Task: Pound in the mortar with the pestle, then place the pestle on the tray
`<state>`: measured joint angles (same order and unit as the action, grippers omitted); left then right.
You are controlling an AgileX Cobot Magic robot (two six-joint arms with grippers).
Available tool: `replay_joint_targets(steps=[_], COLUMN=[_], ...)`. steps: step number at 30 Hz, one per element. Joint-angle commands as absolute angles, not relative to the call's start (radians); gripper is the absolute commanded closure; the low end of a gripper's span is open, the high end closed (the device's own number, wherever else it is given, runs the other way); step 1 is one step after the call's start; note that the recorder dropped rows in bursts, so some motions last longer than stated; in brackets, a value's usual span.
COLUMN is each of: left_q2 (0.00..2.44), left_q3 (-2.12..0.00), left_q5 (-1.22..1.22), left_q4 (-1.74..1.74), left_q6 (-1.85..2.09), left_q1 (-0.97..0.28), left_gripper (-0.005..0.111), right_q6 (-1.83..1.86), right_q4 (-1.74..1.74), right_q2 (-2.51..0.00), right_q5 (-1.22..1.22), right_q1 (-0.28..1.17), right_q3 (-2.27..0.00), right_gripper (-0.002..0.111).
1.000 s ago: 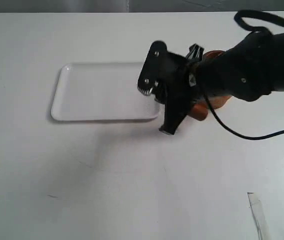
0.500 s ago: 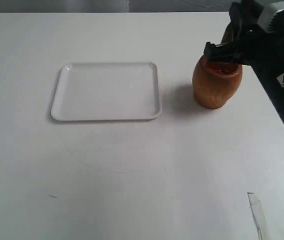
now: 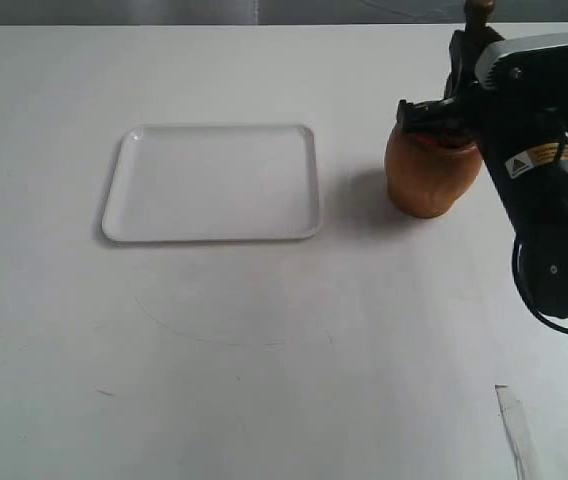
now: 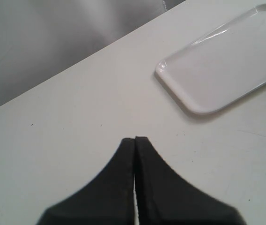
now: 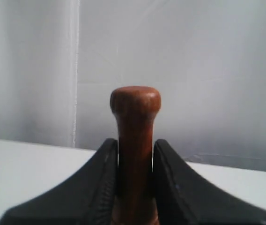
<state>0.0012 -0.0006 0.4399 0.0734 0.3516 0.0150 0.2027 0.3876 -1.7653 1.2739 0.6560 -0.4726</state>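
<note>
Table (image 3: 264,380): plain white, takes up nearly the whole ext. view.

My R arm (image 3: 554,200) is next biggest. It's a black body w/ a yellow label that comes in at the right edge, w/ the wrist up over the mortar. In the wrist cam the fingers run about level, pointing at the grey back wall, not down at the table.

Tray (image 3: 212,183): white, flat on the table, left of centre, nothing on it. The L wrist cam picks up most of it.

Mortar (image 3: 429,175): brown, upright on the table, right of the tray w/ a clear gap between them. My R gripper sits over its mouth, so I can't see inside from the ext. view.

R gripper (image 5: 135,154): clamped on the pestle (image 5: 135,117), one black finger each side of the thin handle, both touching it. Pestle is upright, w/ the knob poking out above the fingers. Its thick end goes down twd the mortar, but I can't tell if it touches the bottom.

L gripper (image 4: 135,140): out of the ext. view. It hangs over bare table near the tray corner, fingers pressed together w/ only a hairline seam, nothing held.
</note>
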Motion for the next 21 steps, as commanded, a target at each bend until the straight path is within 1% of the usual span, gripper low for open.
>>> replay_joint_targets(steps=[1,5,12,16,19,21], left_q2=[0.000,0.000,0.000,0.000,0.000,0.000], left_q3=[0.000,0.000,0.000,0.000,0.000,0.000], left_q5=[0.437,0.437,0.437,0.437,0.437,0.437], left_q4=[0.066,0.066,0.066,0.066,0.066,0.066], left_q6=[0.343,0.343,0.343,0.343,0.343,0.343], left_q1=[0.007,0.007,0.007,0.007,0.007,0.007], left_gripper=[0.107,0.107,0.107,0.107,0.107,0.107], right_q6=[0.257,0.305,0.200,0.093,0.099,0.126], right_q4=[0.353,0.382,0.459,0.504,0.470,0.438], right_q2=[-1.774,-1.770,-1.826,-1.923,-1.971,-1.958], right_q5=[1.221,1.221,1.221,1.221,1.221,1.221], right_q1=[0.649,0.649,0.649,0.649,0.649,0.649], right_q3=[-0.534,-0.568,-0.537,-0.514,-0.514,-0.514], right_gripper=[0.108,0.108,0.108,0.108,0.108,0.108])
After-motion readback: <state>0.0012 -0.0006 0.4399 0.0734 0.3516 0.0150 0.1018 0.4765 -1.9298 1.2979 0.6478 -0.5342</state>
